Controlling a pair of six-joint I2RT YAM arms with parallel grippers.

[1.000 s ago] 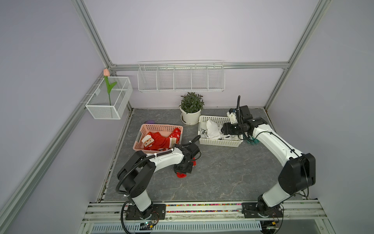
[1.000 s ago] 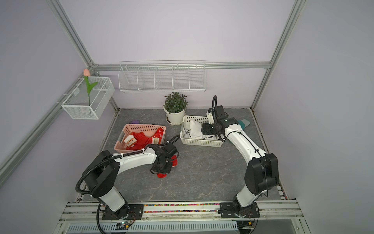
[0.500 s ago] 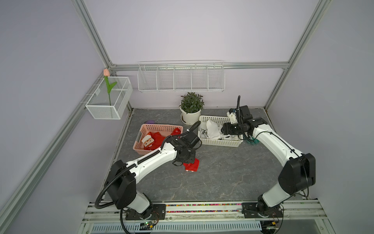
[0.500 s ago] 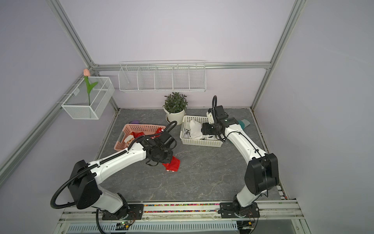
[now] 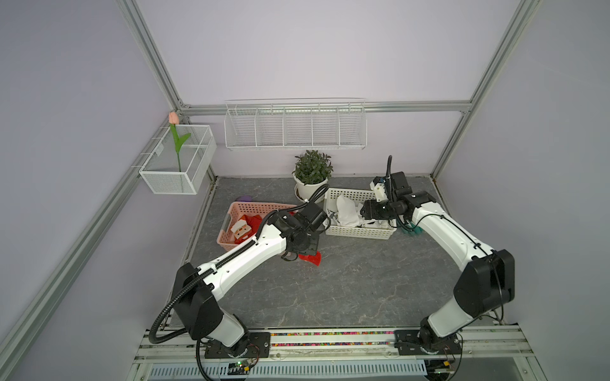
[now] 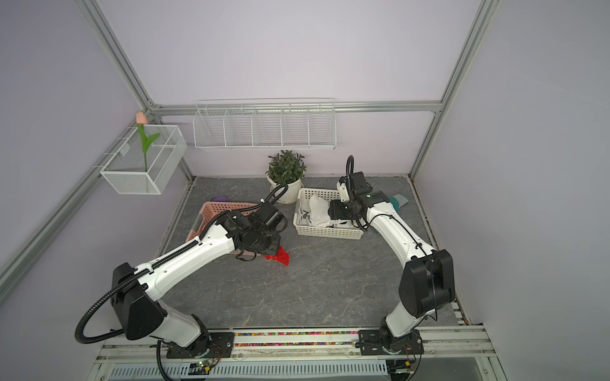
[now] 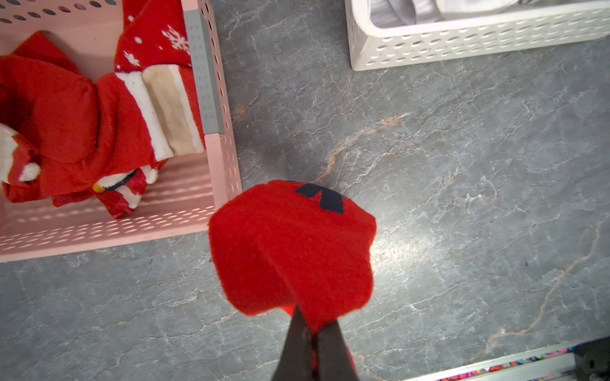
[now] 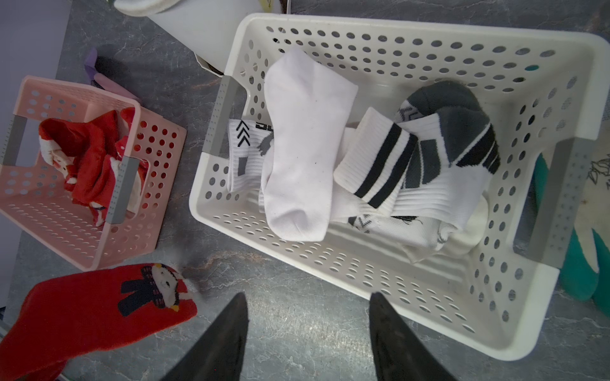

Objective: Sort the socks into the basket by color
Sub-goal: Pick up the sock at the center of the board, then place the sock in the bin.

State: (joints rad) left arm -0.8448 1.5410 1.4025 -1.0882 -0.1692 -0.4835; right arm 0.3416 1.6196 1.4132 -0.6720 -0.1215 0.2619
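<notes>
My left gripper [image 7: 313,321] is shut on a red sock [image 7: 290,244], which hangs above the grey table just off the pink basket's [image 7: 218,171] near corner. In both top views the red sock [image 5: 310,259] [image 6: 279,259] dangles below the left wrist. Red Christmas socks [image 7: 66,115] lie in the pink basket [image 5: 257,207]. My right gripper [image 8: 307,297] is open and holds nothing. It hovers over the near wall of the white basket [image 8: 396,290]. White socks [image 8: 303,148] and a black-striped one [image 8: 379,158] lie inside that basket.
A potted plant [image 5: 312,174] stands behind and between the two baskets. A teal-and-white glove [image 8: 591,231] lies against the white basket's right end. A purple item [image 5: 246,199] sits behind the pink basket. A wire rack [image 5: 295,127] and a wire box with a tulip [image 5: 178,161] hang on the walls.
My left arm has lifted the red sock off the table and carried it back toward the pink basket. The right arm has not moved.
</notes>
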